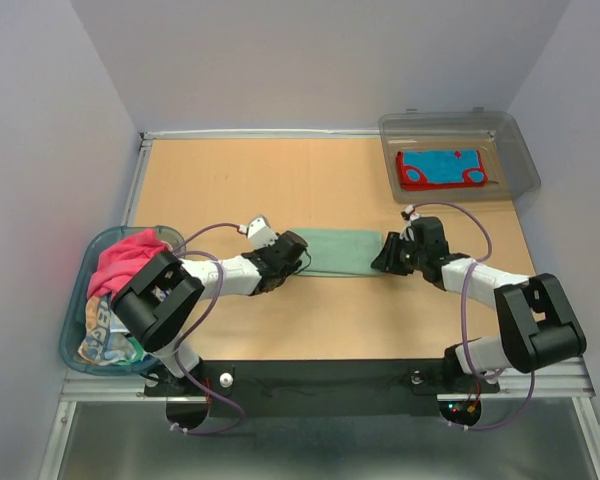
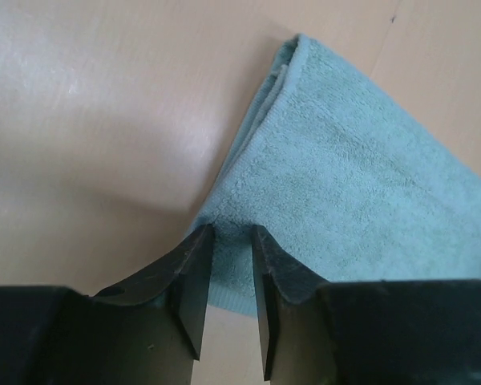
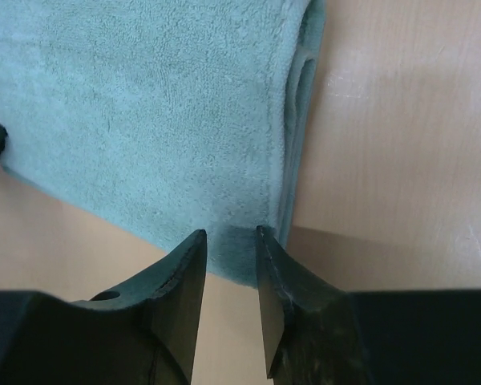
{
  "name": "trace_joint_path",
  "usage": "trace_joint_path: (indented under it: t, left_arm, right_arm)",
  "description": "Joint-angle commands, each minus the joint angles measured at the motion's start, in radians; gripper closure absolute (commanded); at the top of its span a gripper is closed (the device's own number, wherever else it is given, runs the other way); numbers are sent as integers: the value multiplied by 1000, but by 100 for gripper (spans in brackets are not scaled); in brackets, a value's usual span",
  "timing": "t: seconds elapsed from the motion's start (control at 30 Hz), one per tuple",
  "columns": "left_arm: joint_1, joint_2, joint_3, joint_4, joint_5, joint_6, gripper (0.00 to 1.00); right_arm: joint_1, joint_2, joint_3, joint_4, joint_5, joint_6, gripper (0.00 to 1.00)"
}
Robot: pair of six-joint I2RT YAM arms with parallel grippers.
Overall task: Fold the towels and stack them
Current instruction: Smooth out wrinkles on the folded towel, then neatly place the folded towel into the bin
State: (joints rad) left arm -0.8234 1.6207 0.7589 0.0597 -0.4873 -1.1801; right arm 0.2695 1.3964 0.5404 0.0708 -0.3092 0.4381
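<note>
The teal towel (image 1: 342,250) lies on the worktop (image 1: 280,180) between the left end effector (image 2: 232,233) and the right end effector (image 3: 230,234), each part open at its nearest end, probably to grip it for folding.

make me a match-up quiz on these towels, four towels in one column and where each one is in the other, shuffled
Towels
1 teal towel
2 pink towel
3 blue and red towel
4 lettered towel

Places
a in the grey bin
b near end of the blue-rimmed tub
c on the worktop between the left tool and right tool
d far end of the tub

Pairs: 1-c, 2-d, 3-a, 4-b
</note>
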Motion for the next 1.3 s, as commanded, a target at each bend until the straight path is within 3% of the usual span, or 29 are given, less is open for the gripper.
trace_joint_path:
  t: [0.0, 0.1, 0.23, 0.3, 0.33, 0.47, 0.57, 0.63, 0.83, 1.27]
  left_arm:
    - [89, -28, -115, -32, 43, 0, 62]
    - [99, -71, -98, -82, -5, 54, 59]
    - [90, -159, -6, -155, -51, 172, 47]
    - [49, -185, 28, -162, -72, 285, 34]
    - [24, -194, 72, -161, -82, 336, 21]
    - [-127, -139, 224, -182, -108, 546, 2]
    - [-224, -33, 362, -233, -94, 628, 2]
    - [-288, 55, 472, -267, -103, 675, 7]
    - [-349, 263, 686, -307, -116, 781, 16]
    - [-352, 465, 797, -322, -66, 832, 23]
  right_arm:
    - [8, -54, -13, 31, 47, -6, 63]
    - [8, -111, 21, -9, 74, -19, 63]
    - [7, -166, 85, -133, 252, -61, 55]
    - [-4, -180, 113, -176, 329, -56, 46]
    - [-10, -188, 119, -215, 378, -49, 36]
    - [-26, -185, 133, -272, 458, -35, 15]
    - [-41, -169, 133, -298, 479, -21, 5]
    - [-53, -166, 125, -299, 476, -10, 0]
    - [-92, -151, 112, -299, 438, 10, 0]
    - [-125, -151, 87, -293, 392, 13, 0]
